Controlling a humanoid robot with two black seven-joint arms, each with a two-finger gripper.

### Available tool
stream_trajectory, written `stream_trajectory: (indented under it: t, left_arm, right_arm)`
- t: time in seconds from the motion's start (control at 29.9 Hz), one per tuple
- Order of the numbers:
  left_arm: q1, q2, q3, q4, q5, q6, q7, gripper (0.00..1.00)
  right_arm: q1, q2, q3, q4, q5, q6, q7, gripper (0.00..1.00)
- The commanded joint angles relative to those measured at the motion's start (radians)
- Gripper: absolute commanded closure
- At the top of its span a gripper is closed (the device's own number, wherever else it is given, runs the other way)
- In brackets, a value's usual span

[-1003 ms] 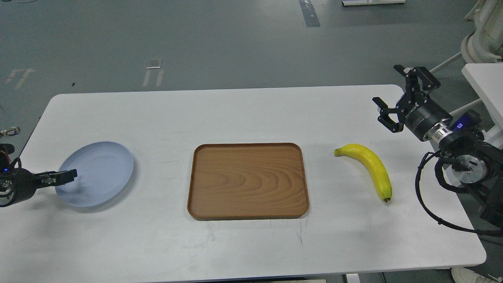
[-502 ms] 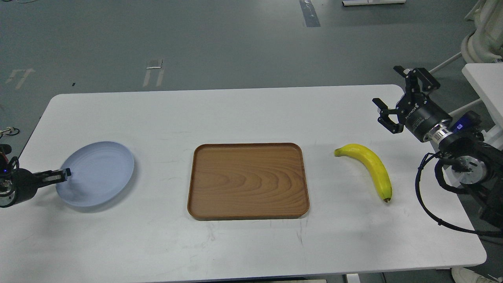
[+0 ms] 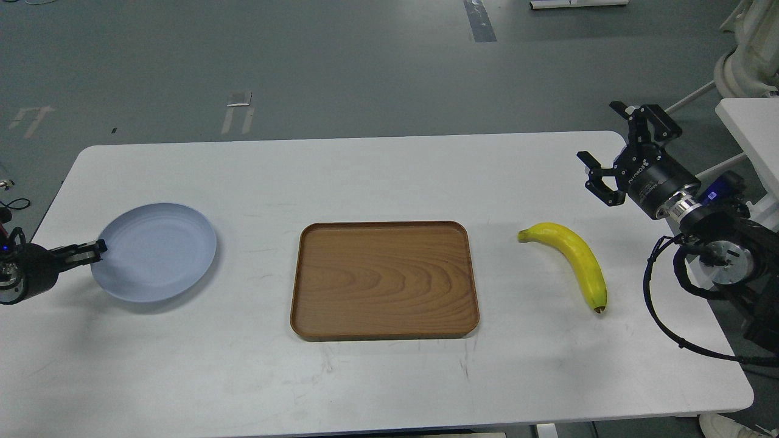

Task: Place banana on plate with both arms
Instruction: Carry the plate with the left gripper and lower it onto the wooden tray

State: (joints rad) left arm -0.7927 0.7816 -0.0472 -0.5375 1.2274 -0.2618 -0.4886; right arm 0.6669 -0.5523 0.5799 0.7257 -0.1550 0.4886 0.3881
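Wooden tray (image 3: 384, 280) sits mid-bench (image 3: 389, 176), between the plate (image 3: 157, 251) at left and the banana (image 3: 572, 258) at right, touching neither. Left claw (image 3: 91, 249) is clamped on the plate's left rim near the bench edge. Right claw (image 3: 608, 152), fingers apart, hangs beyond the banana near the right edge.

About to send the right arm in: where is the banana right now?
In the head view the banana lies flat on the white table, right of the wooden tray, below and left of the open right gripper, untouched.
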Motion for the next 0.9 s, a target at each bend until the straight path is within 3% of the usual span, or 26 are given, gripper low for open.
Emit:
stream_trajectory:
  t: [0.0, 0.13, 0.33, 0.5, 0.6, 0.7, 0.87]
  left_arm:
    - [-0.089, -0.002, -0.002, -0.013, -0.029, -0.135, 0.000, 1.00]
    - [-0.176, 0.010, -0.006, -0.178, -0.072, -0.227, 0.000, 1.00]
    - [-0.256, -0.045, -0.005, -0.337, -0.112, -0.227, 0.000, 1.00]
    - [-0.318, -0.157, 0.001, -0.351, 0.004, -0.225, 0.000, 1.00]
    - [-0.336, -0.250, 0.001, -0.351, 0.206, -0.150, 0.000, 1.00]
    - [-0.339, -0.315, 0.003, -0.342, 0.285, -0.136, 0.000, 1.00]
    - [-0.336, -0.421, 0.012, -0.300, 0.299, -0.132, 0.000, 1.00]
  right_arm:
    - [0.000, -0.009, 0.000, 0.001, 0.000, 0.000, 0.000, 0.00]
    - [0.000, -0.012, 0.000, 0.000, 0.000, 0.000, 0.000, 0.00]
    - [0.000, -0.015, -0.002, 0.000, 0.000, 0.000, 0.000, 0.00]
    - [-0.001, -0.021, -0.002, -0.002, 0.000, 0.000, 0.000, 0.00]
    - [-0.001, -0.020, -0.002, -0.003, 0.000, 0.000, 0.000, 0.00]
    - [0.002, -0.018, -0.002, -0.005, -0.001, 0.000, 0.000, 0.00]
    - [0.007, -0.020, 0.000, -0.006, -0.001, 0.000, 0.000, 0.00]
